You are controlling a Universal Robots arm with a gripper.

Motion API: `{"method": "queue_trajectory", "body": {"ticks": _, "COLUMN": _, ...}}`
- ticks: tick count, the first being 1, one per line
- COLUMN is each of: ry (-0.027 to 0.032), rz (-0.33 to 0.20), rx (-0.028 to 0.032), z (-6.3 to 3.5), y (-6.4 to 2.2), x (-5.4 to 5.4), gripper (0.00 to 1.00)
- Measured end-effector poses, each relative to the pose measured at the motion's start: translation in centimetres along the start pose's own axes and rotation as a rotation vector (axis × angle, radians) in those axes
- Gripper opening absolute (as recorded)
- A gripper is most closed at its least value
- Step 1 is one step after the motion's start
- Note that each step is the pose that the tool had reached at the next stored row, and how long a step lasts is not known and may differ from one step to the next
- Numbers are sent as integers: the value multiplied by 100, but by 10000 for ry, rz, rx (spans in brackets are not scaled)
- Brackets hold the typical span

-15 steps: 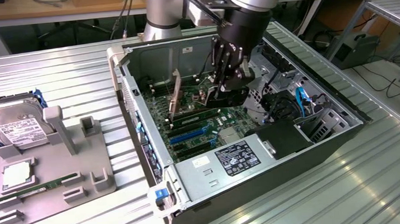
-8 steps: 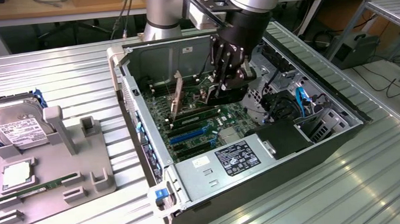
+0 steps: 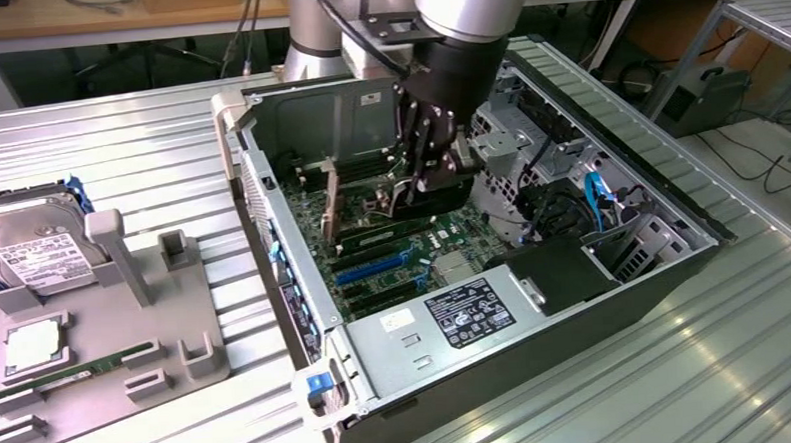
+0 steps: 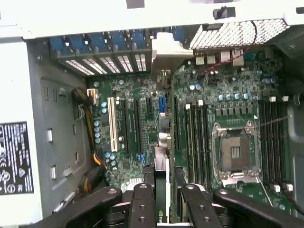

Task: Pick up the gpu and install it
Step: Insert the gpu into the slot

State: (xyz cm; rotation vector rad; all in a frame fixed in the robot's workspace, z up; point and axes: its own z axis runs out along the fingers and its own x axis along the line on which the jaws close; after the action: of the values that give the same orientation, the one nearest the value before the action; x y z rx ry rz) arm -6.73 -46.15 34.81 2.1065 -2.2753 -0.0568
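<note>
My gripper point(image 3: 434, 185) reaches down into the open computer case point(image 3: 634, 181), over the motherboard point(image 3: 411, 246). It is shut on the gpu point(image 3: 402, 201), a thin black card held upright on edge. In the wrist view the gpu point(image 4: 161, 166) runs edge-on from between the two black fingers point(image 4: 142, 199) toward the rear slot covers point(image 4: 102, 64). Its pale metal bracket point(image 4: 166, 54) is still short of the rear wall. The card hangs in line with the expansion slots point(image 4: 135, 123), close to the small blue slot point(image 4: 161, 102). Whether its edge touches a slot is hidden.
A grey tray point(image 3: 173, 321) at the exterior view's left holds a hard drive point(image 3: 30, 252), a green RAM stick point(image 3: 75, 374) and a chip point(image 3: 33, 342). Inside the case are the power supply point(image 3: 467, 313), the drive cages point(image 3: 512, 146), the CPU socket point(image 4: 237, 152) and cables point(image 4: 90, 123).
</note>
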Motion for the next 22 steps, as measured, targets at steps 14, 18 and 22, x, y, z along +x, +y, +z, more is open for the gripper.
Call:
{"method": "queue_trajectory", "body": {"ticks": 14, "ry": -3, "rz": -316, "rx": 242, "z": 194, "y": 197, "x": 9, "gripper": 26}}
{"method": "queue_trajectory", "body": {"ticks": 18, "ry": -4, "rz": -484, "rx": 281, "z": 259, "y": 232, "x": 1, "gripper": 26}}
{"method": "queue_trajectory", "body": {"ticks": 22, "ry": -4, "rz": -593, "rx": 305, "z": 313, "y": 266, "x": -2, "gripper": 26}}
